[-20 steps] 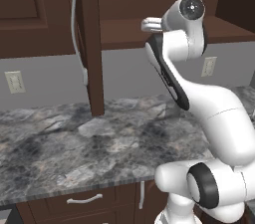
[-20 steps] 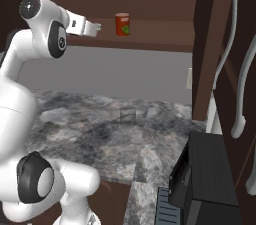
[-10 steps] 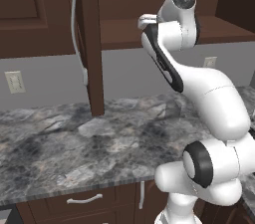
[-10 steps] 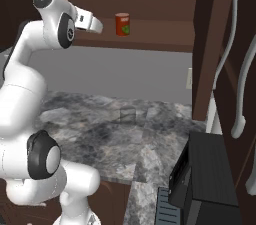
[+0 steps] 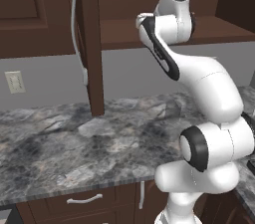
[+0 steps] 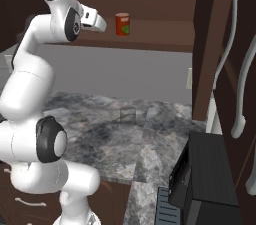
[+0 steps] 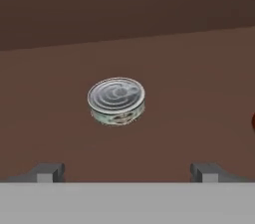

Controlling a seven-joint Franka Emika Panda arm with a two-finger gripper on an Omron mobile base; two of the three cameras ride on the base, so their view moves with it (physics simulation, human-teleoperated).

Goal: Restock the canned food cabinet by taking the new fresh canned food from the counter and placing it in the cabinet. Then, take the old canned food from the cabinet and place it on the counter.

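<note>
The old canned food (image 7: pixel 116 100), a low silvery tin, lies flat on the cabinet shelf (image 7: pixel 199 93) at the centre of the hand view, ahead of and between the two dark fingertips (image 7: pixel 46 172) and apart from both. The end effector (image 7: pixel 127 173) is released, jaws spread wide and empty. In the right base view the new fresh canned food (image 6: pixel 122 24) stands upright on the shelf in the upper middle of the frame, just right of the end effector (image 6: pixel 99 22), so the restocking step appears complete. The step in hand appears to be the approach to the tin. The next move calls for advancing until the fingers flank the tin, then closing. The tabletop (image 6: pixel 150 134) lies below in the lower half of the frame, and the cabinet door (image 5: pixel 89 39) hangs open in the upper left of the left base view.
</note>
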